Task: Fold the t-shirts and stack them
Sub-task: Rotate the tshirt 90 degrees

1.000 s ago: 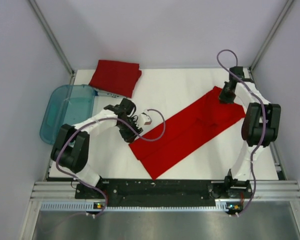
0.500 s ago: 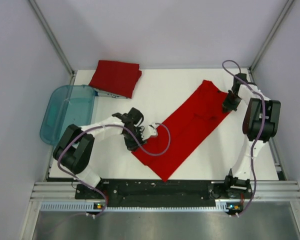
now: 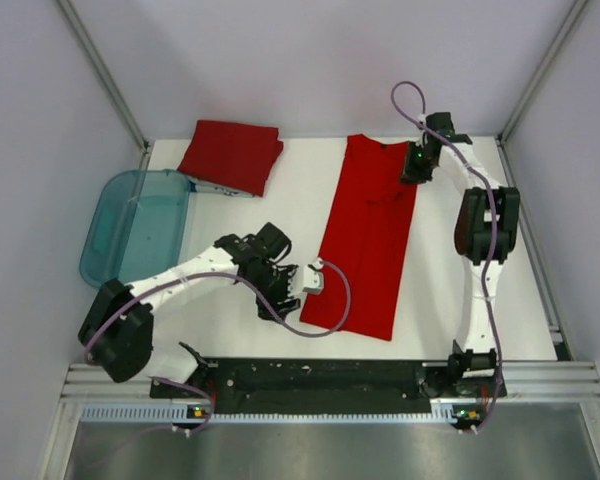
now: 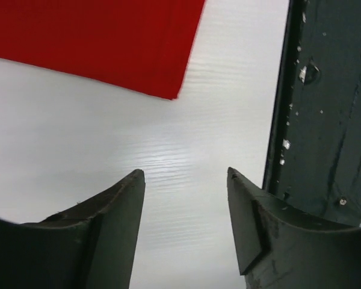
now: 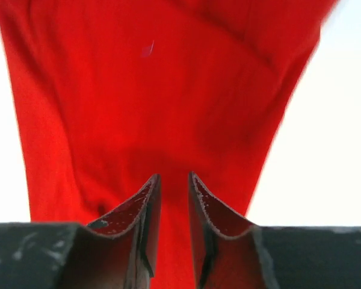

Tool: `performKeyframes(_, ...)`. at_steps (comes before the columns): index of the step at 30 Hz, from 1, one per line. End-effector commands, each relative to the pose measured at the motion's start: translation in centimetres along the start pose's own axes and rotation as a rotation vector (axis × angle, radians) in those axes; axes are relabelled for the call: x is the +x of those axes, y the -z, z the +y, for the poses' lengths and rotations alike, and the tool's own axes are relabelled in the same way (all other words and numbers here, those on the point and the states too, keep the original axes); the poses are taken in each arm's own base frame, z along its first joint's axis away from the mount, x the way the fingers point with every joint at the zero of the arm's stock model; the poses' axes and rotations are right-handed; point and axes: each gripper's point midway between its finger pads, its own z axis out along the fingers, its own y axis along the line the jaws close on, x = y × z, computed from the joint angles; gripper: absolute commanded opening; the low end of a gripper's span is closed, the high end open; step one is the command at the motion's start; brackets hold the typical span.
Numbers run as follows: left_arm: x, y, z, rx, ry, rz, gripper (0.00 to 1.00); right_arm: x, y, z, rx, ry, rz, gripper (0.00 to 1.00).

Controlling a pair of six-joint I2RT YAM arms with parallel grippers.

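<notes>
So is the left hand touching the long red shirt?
Apart. The left wrist view shows bare table between the left hand and the long red shirt.

No text, label, brand, number or sign can be read in any of the three views; nothing legible anywhere.

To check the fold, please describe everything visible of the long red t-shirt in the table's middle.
The t-shirt is plain red soft cloth, no print, folded into a long narrow strip. It lies flat on the white table, running from the far edge towards the arms. The right fingers stand nearly closed over its far right corner; a grip cannot be confirmed. The left fingers, open, hover beside its near left corner without touching.
</notes>
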Motion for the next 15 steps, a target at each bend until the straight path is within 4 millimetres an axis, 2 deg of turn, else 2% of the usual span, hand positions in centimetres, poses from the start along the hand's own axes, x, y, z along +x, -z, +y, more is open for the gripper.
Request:
performKeyframes(1, -5.0, 2.4, 3.4, -0.178, -0.158, -0.166, 0.67, -2.8, 13.8, 4.1, -0.145, 0.232, -0.216, 0.34)
performKeyframes(2, -5.8, 2.2, 3.8, -0.176, -0.174, -0.189, 0.71, -2.1, 15.5, 5.1, -0.194, 0.266, -0.256, 0.43)
performKeyframes(3, -6.7, 2.0, 3.9, -0.163, -0.199, -0.218, 0.83, -1.7, 18.4, 6.5, -0.252, 0.312, -0.326, 0.64)
performKeyframes(4, -7.2, 1.7, 3.8, -0.142, -0.223, -0.237, 0.83, -0.3, 20.1, 7.2, -0.299, 0.355, -0.362, 0.84)
performKeyframes(5, -7.7, 1.2, 3.4, -0.114, -0.264, -0.256, 0.84, 1.4, 21.7, 8.1, -0.356, 0.405, -0.399, 0.99)
performKeyframes(7, -7.7, 0.1, 2.7, -0.082, -0.352, -0.261, 0.84, 4.5, 24.3, 9.3, -0.436, 0.521, -0.477, 0.99)
performKeyframes(9, -7.6, -0.8, 2.1, -0.071, -0.423, -0.261, 0.84, 8.3, 25.7, 9.8, -0.468, 0.714, -0.558, 0.99)
performKeyframes(12, -7.0, -2.0, 2.1, -0.079, -0.487, -0.231, 0.84, 15.8, 25.6, 10.2, -0.511, 1.049, -0.602, 0.98)
performKeyframes(13, -6.7, -2.4, 2.3, -0.087, -0.498, -0.214, 0.83, 18.1, 25.1, 10.2, -0.516, 1.116, -0.584, 0.97)
performKeyframes(15, -6.3, -3.0, 2.8, -0.095, -0.51, -0.185, 0.81, 24.2, 24.8, 10.0, -0.6, 1.351, -0.497, 0.97)
